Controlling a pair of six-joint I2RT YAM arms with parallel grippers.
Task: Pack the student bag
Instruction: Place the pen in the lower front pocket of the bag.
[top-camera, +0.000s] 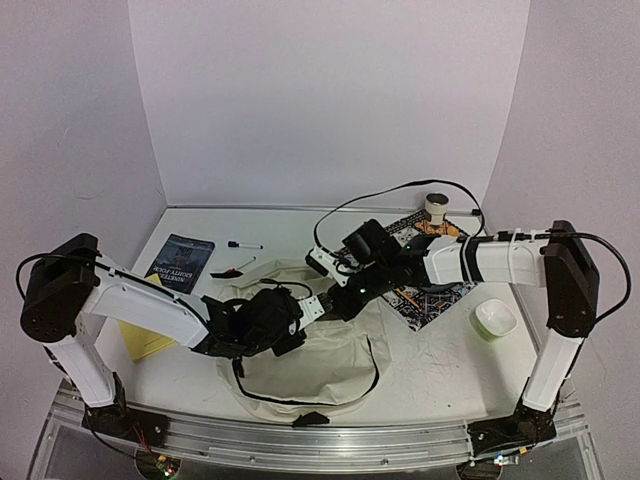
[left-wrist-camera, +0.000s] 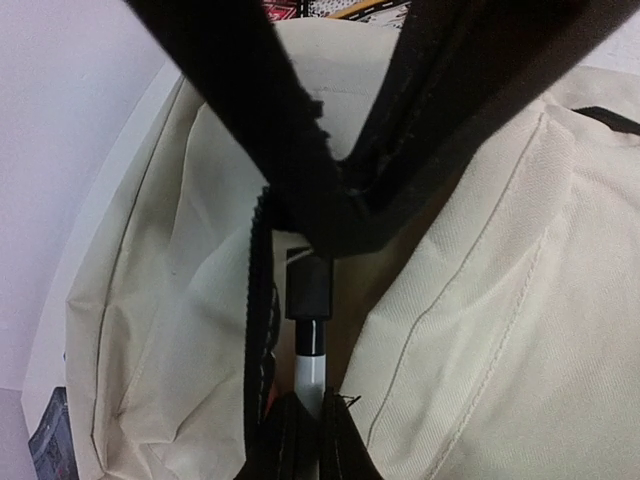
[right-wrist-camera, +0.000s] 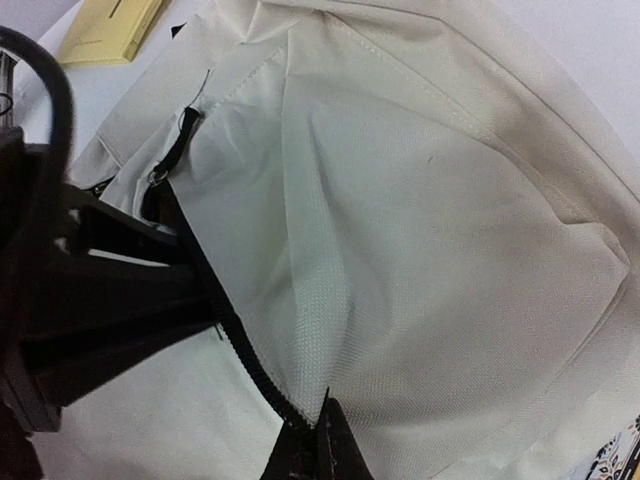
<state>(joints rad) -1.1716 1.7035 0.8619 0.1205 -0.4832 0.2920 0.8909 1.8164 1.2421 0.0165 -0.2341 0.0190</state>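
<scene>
Looking at the student bag (top-camera: 335, 365) lying flat and floppy in the middle of the worktop (top-camera: 450, 375), with a black strap end (top-camera: 311, 418) reaching the front edge. Showing a black zip (right-wrist-camera: 250, 365) standing open in a thin slit near the top of the bag. Pinching a white pen (left-wrist-camera: 309, 375) with a black cap in the left claw (left-wrist-camera: 305, 430), fingers clamped on the barrel. Pointing the cap end right at the slit, between the two zip edges. Not able to tell what is inside the bag: too dark in there. Gripping the cloth at the zip edge with the right claw (right-wrist-camera: 320, 435), fingers squeezed together on it. Crowding both claws close together over the top of the bag.

Seeing a blue book (top-camera: 180, 262), a second pen (top-camera: 243, 245) and a yellow pad (top-camera: 145, 342) lying on the left side. Seeing a patterned mat (top-camera: 440, 300) just beside the bag on the right, a small white bowl (top-camera: 495, 318) past it, and a cup at the back. Showing bare worktop in front of the bowl and along the back wall.
</scene>
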